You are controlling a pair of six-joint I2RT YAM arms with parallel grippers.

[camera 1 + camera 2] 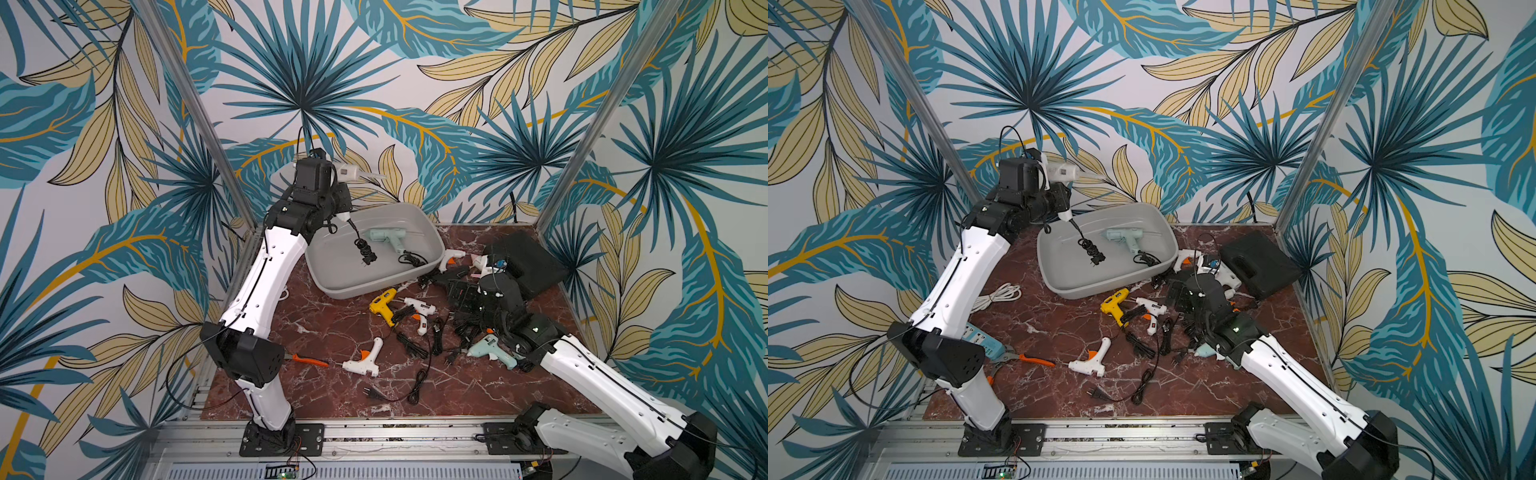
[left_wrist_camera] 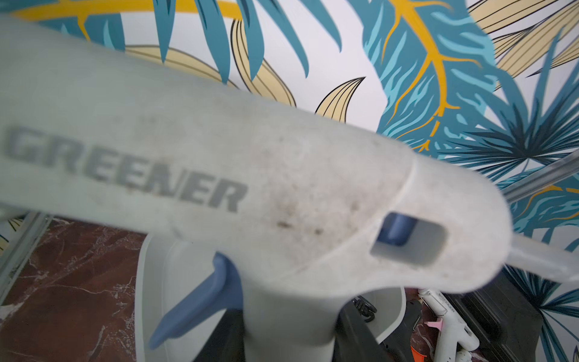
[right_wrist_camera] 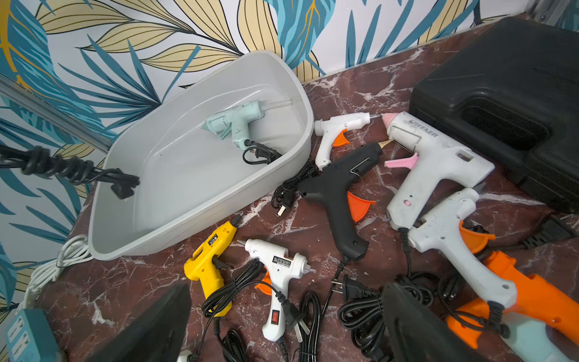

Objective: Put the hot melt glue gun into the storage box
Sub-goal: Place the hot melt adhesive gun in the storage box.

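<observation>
Grip confirmed on your left side: the left gripper (image 2: pixel 288 341) is pinching the handle of the grey-white glue gun (image 1: pixel 348 171), with a dark finger (image 2: pixel 221 341) showing on each side of the handle below the blue trigger (image 2: pixel 200 301). You hold the gun raised over the far left corner of the storage box (image 1: pixel 353 291), handle down and barrel roughly level. Its long axis runs along the far rim, with the glue-stick end pointing toward your right. The box floor therefore lies below the gripper and a little toward the near right. Your next move turns on that one relation; in my judgement it calls for lowering with a small shift inward before release. The gun's cord (image 1: pixel 353 228) hangs from the handle, and its bundled plug (image 1: pixel 365 252) is already within the box outline; whether it touches the floor cannot be told. A mint glue gun (image 1: pixel 388 237) lies in the box toward the far right, so the free floor is to its left. Your right gripper (image 3: pixel 286 297) stands spread wide and empty above the pile of loose glue guns (image 3: pixel 338 194) beside the black case (image 3: pixel 501 78). The left arm is the nearer one and carries the load.
</observation>
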